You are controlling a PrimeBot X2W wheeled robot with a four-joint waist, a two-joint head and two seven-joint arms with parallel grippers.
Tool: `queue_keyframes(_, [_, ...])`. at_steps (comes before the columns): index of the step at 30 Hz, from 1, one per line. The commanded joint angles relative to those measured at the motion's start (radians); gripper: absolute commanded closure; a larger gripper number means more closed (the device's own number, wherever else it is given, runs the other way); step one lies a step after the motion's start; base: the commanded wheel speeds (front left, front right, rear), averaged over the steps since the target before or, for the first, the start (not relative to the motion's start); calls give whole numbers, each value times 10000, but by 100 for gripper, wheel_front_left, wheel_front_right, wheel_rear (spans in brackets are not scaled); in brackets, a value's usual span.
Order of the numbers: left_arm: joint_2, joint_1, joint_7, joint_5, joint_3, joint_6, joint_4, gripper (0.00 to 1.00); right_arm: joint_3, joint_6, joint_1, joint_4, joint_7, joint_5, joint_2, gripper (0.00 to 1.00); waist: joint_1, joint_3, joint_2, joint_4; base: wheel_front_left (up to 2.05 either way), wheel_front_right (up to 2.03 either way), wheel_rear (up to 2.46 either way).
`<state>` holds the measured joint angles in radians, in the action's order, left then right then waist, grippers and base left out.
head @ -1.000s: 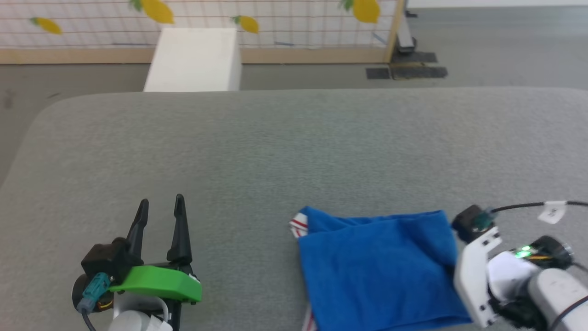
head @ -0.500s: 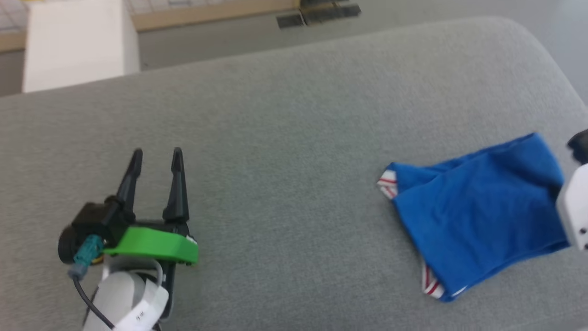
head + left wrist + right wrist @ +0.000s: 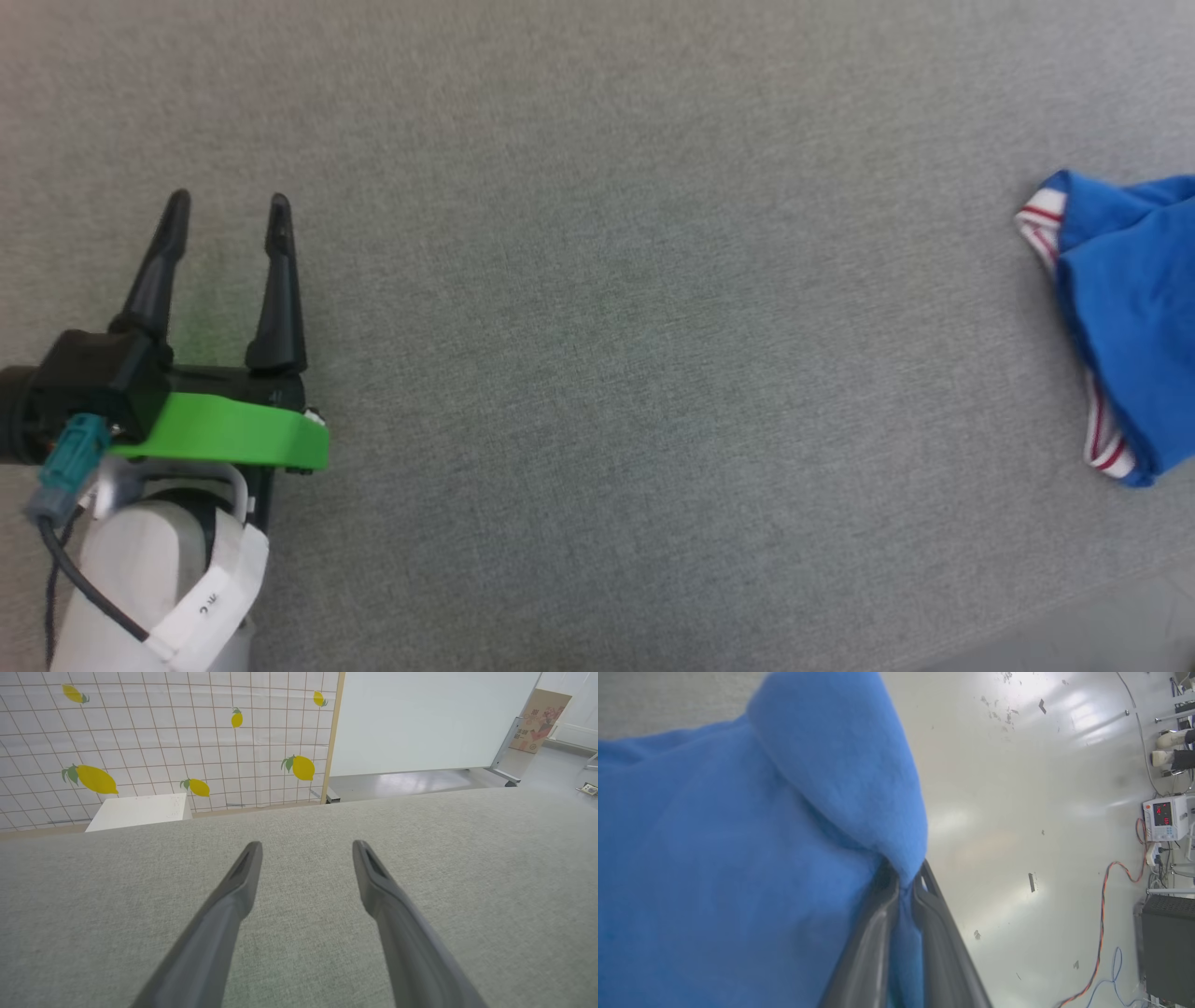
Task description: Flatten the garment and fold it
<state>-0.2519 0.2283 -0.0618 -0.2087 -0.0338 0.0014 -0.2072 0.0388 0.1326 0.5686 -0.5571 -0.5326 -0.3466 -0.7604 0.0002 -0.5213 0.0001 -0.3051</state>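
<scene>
Pointing up from the head view's lower left, the left gripper (image 3: 228,199) has its two dark fingers spread wide, the grey padded surface (image 3: 607,327) showing in the gap. Well apart from it, at that view's right edge, the garment (image 3: 1125,308) lies bunched on the same surface, blue with red-striped white trim along its left side. The right gripper (image 3: 906,872) is pinched shut on a fold of that blue cloth (a soft hump rises just above the fingertips), with glossy pale floor (image 3: 1017,812) beyond. Past the surface's far edge stands a white box (image 3: 140,811), its contents impossible to tell, before a gridded lemon-print wall (image 3: 163,732).
</scene>
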Motion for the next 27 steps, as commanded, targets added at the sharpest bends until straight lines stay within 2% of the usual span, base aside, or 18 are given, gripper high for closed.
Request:
queue_keyframes(1, [-128,119,85,115,85,79,-171,0,239,-19,309,-223,204,214,165,100,-2,-977,-1,-87,0,0,0])
queue_keyframes(3, [-213,80,217,133,136,114,-390,0,545,-19,547,-590,401,501,359,100,-2,-1103,-1,-61,0,0,0])
queue_keyframes(4, [-250,51,267,140,167,138,-488,0,667,-19,646,-779,436,607,476,54,-2,-1143,-1,-50,0,0,0])
queue_keyframes(5, [-275,23,303,141,193,158,-555,0,793,-19,737,-898,539,714,541,0,-2,-1166,-1,-45,0,0,0])
queue_keyframes(11, [-288,-121,331,66,230,227,-632,0,1429,-19,1088,-1507,1024,1229,769,0,-2,-1028,-1,79,0,0,0])
queue_keyframes(15, [-102,-214,44,-85,188,267,-316,0,1682,-19,1323,-1308,1554,1063,681,0,-2,-499,-1,261,0,0,0])
queue_keyframes(22, [443,-452,-1000,-650,438,426,597,0,962,-19,1653,851,2945,133,427,0,-2,1131,-1,572,0,0,0])
queue_keyframes(27, [751,-624,-1507,-990,641,489,1108,0,345,-19,1977,2546,3616,-776,749,0,-2,2296,-1,833,0,0,0])
